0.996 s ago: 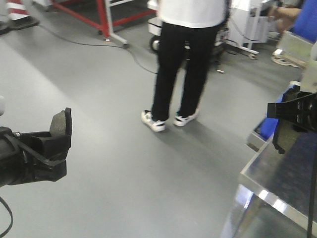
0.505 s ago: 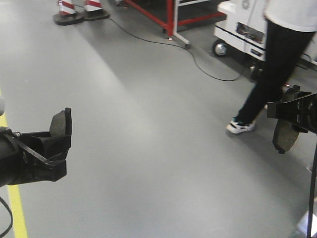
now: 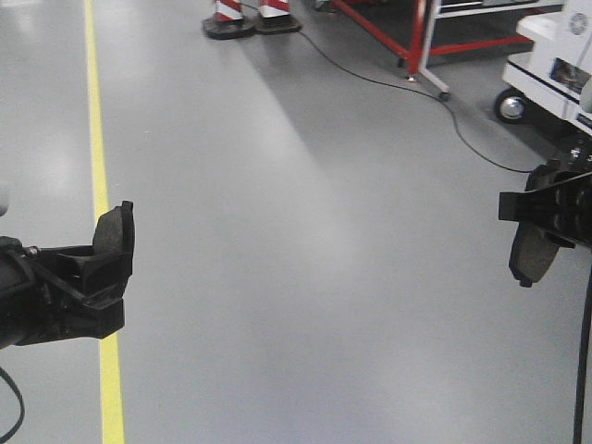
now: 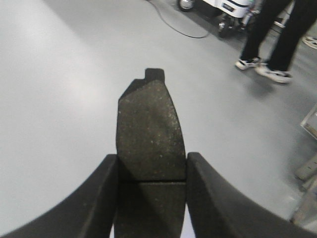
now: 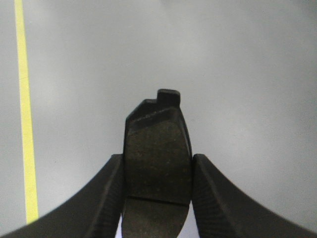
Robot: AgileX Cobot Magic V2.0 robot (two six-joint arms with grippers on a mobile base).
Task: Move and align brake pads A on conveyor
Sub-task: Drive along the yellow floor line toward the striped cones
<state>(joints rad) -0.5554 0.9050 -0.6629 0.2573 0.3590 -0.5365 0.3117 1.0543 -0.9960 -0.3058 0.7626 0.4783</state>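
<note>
Each gripper holds one of the brake pads A in the air above the grey floor. In the front view my left gripper (image 3: 113, 264) is shut on a dark grey pad (image 3: 112, 231) that stands upright at the left edge. The left wrist view shows this pad (image 4: 150, 129) clamped between the fingers of the left gripper (image 4: 152, 161), its cross groove level with the fingertips. My right gripper (image 3: 546, 213) is shut on a second pad (image 3: 531, 257) hanging at the right edge. That pad (image 5: 158, 148) fills the right gripper (image 5: 158, 161) in the right wrist view. The conveyor is out of view.
A yellow line (image 3: 96, 176) runs along the floor at the left. At the back stand striped cone bases (image 3: 250, 20), a red frame (image 3: 421, 42), a black cable (image 3: 462, 129) and a white cart (image 3: 555, 65). A person's legs (image 4: 277, 39) show in the left wrist view.
The whole scene has slid to the right in the front view: the person and the steel tabletop are gone and the yellow line has come in. Both grippers keep their pads.
</note>
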